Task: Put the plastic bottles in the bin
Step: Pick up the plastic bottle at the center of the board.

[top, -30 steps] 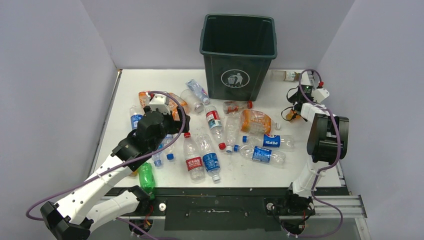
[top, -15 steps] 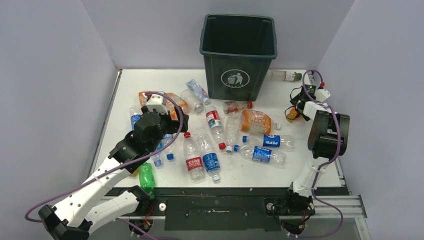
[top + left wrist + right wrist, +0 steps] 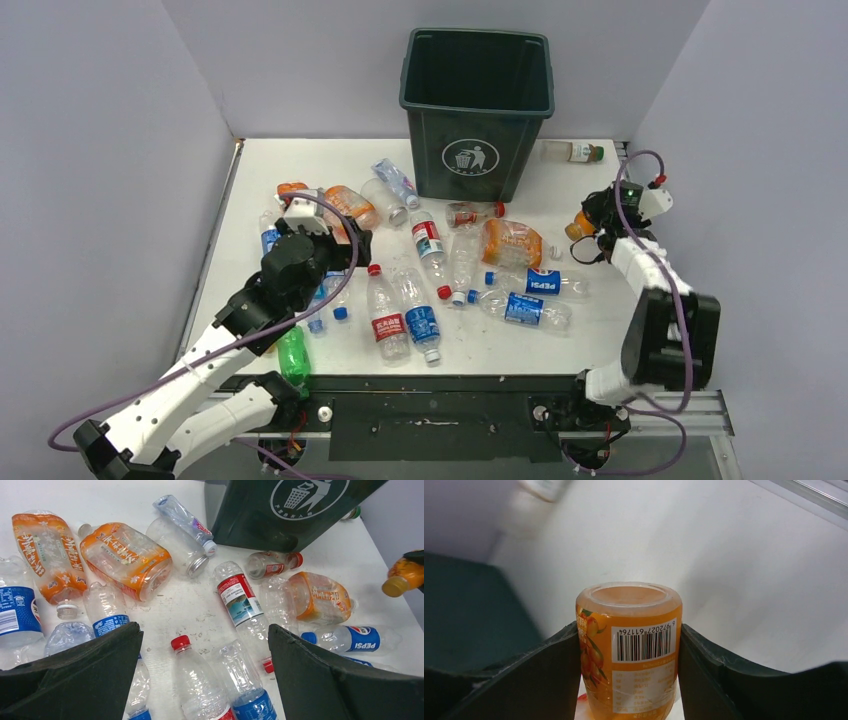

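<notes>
Bin (image 3: 478, 100): upright at the far centre of the worktop (image 3: 600, 330).
Plastic bottles (image 3: 425, 240): lying scattered on the worktop, near and left of the Bin.
Left end effector (image 3: 204, 630): fingers wide apart, nothing between them, above the left part of the scatter.
Right end effector (image 3: 629, 630): clamped on an orange bottle (image 3: 629, 652), one finger against each side, right of the Bin.

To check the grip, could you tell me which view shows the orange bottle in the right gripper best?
The right wrist view: the orange bottle stands large in the lower middle of the frame, barcode readable, the right gripper against both its sides. The top view shows the bottle small and far; the left wrist view catches only part at its right edge.
</notes>
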Controlling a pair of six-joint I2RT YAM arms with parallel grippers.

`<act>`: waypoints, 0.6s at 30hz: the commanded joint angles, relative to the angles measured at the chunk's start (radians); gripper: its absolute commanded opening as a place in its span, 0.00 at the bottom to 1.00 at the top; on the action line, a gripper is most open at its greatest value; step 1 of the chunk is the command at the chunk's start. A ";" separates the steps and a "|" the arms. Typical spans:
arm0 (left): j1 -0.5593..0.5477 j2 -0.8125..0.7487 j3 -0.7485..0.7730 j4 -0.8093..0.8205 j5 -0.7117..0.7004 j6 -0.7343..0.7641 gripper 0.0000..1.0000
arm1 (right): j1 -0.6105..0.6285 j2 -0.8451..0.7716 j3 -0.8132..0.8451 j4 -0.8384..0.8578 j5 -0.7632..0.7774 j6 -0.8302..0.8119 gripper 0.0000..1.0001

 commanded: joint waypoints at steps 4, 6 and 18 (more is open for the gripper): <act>0.001 -0.106 -0.087 0.199 -0.073 -0.058 0.96 | 0.181 -0.558 -0.226 0.149 -0.019 0.133 0.34; 0.000 -0.140 -0.130 0.266 -0.035 -0.096 0.96 | 0.247 -0.704 -0.329 0.220 -0.091 0.151 0.33; -0.041 0.046 -0.255 0.990 0.572 -0.446 0.96 | 0.452 -1.100 -0.571 0.608 -0.298 0.316 0.05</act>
